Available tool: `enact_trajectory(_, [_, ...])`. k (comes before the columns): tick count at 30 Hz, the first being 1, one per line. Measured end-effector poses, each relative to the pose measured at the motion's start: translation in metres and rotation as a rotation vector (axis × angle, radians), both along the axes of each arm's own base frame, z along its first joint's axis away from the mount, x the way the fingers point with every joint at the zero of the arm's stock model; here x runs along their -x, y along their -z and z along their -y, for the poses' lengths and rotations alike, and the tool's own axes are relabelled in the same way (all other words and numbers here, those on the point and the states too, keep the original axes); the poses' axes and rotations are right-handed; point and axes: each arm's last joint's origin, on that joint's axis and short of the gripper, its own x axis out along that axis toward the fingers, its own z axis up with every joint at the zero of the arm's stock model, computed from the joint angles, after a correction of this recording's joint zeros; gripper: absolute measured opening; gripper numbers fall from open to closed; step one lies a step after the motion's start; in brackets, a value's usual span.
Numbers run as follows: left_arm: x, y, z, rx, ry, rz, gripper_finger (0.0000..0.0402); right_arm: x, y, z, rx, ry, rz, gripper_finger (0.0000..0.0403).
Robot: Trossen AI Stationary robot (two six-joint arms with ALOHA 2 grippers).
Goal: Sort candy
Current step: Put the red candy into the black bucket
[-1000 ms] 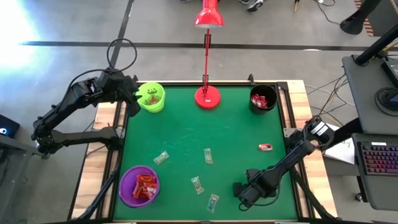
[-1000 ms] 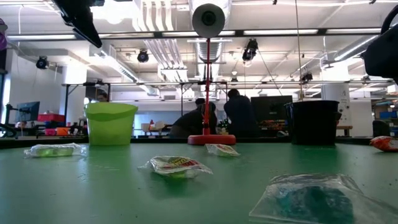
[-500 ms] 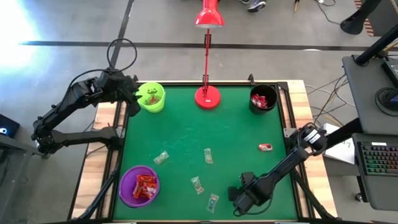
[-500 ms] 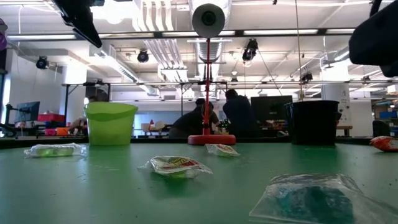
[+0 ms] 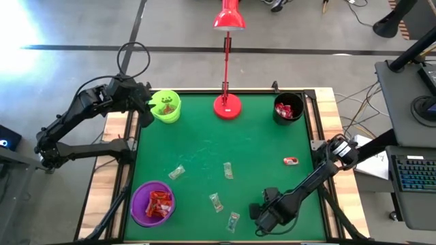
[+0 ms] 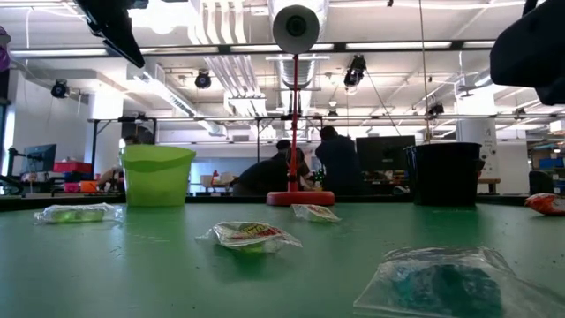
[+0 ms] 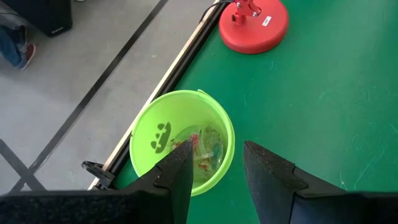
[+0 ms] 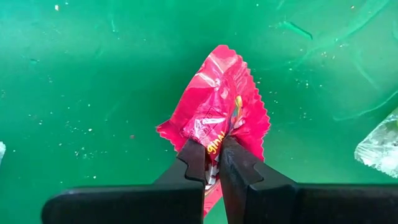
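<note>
Right gripper (image 8: 213, 163): closed on a red candy (image 8: 214, 112), the wrapper pinched between the two fingertips over the green table (image 8: 93, 93). Seen from above, the right gripper (image 5: 262, 216) sits near the table's front edge, right of centre.
Held candy: crumpled red wrapper with yellow print; whether it touches the table cannot be told.
Nearest neighbour: a clear candy (image 5: 234, 220) just left of the right gripper.
Other loose candy: three more clear-wrapped pieces on the table, at (image 5: 216, 201), (image 5: 227, 170) and (image 5: 177, 173); one red piece (image 5: 291, 161) lies near the right edge, well apart from the rest.
Purple cup (image 5: 152, 202): front left corner, holding red candy.
Black cup (image 5: 288, 107): rear right corner, holding red candy.
Left gripper (image 7: 214, 165): fingers parted, holding nothing, poised above the green cup (image 7: 181, 140) at the rear left corner.
Green cup contents: a few pieces of candy at the bottom.
Lamp (image 5: 227, 105): red, base at the rear centre of the table, between the green and black cups.
Background: people (image 6: 305, 163) at desks well beyond the table.
</note>
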Motion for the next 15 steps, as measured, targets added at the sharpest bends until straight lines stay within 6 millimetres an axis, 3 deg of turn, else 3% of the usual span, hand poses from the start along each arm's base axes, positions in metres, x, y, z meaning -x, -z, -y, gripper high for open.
enact_trajectory(4, [0.0, 0.0, 0.0, 0.0, 0.0, 0.0, 0.0123, -0.001, -0.002, 0.0, 0.005, 0.001, 0.009, 0.001])
enact_trajectory(8, [0.0, 0.0, 0.0, -0.001, 0.001, -0.001, 0.0123, -0.007, -0.016, 0.0, 0.029, 0.015, 0.077, 0.0009])
enact_trajectory(15, [0.0, 0.0, 0.0, -0.004, 0.008, -0.006, 0.0123, -0.01, -0.047, 0.022, 0.167, 0.042, 0.053, 0.001])
